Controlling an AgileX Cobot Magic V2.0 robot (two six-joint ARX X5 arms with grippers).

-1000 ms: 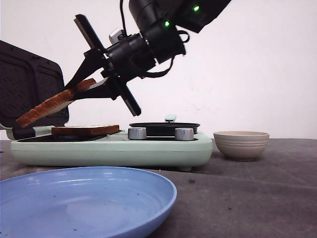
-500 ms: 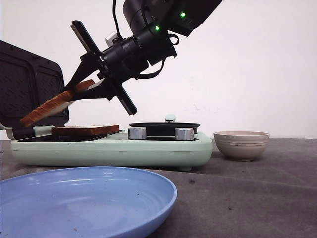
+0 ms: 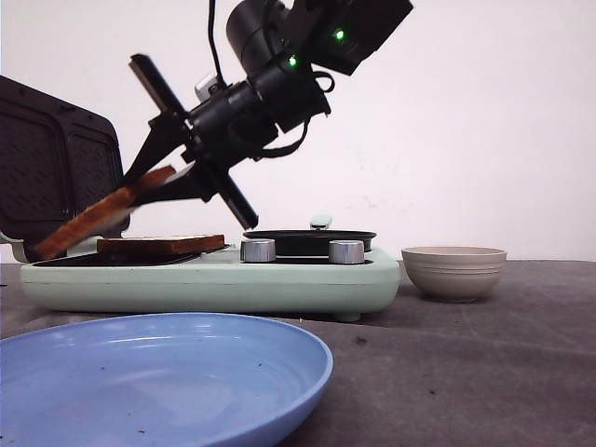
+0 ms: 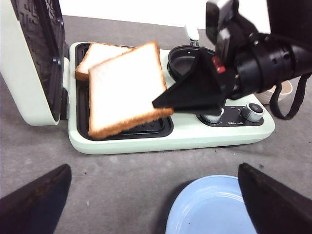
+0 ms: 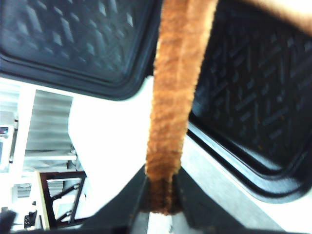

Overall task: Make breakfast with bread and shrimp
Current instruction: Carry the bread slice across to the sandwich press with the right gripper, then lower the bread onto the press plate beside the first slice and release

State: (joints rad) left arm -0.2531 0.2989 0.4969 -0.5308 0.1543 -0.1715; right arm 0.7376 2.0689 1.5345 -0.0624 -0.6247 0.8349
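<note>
While my right gripper [image 3: 154,182] pinches one corner of a bread slice [image 4: 126,87], the fingers [image 5: 122,209] are nearly shut with only the crust's thickness between them, seen edge-on in the right wrist view. That slice hangs tilted, sloping down away from my fingertips toward the grill plate [image 4: 146,127] of the mint sandwich maker [image 3: 214,279]; I can't tell if its low corner touches yet. Second bread slice [image 3: 160,245] lies flat on the plate, below and beyond my fingertips, partly under the held one. Open lid [image 3: 56,168] stands just past the slice's far end.

Risks: corner grip on soft bread could tear or let it slip, so it drops crooked, half off the first slice. Pushing further out could jam the low edge into the lid. My left gripper [image 4: 156,204] is spread wide, holding nothing, hovering near the blue plate [image 3: 158,372]. Shrimp not visible; beige ribbed bowl [image 3: 453,271] sits well behind my right fingers, contents hidden
</note>
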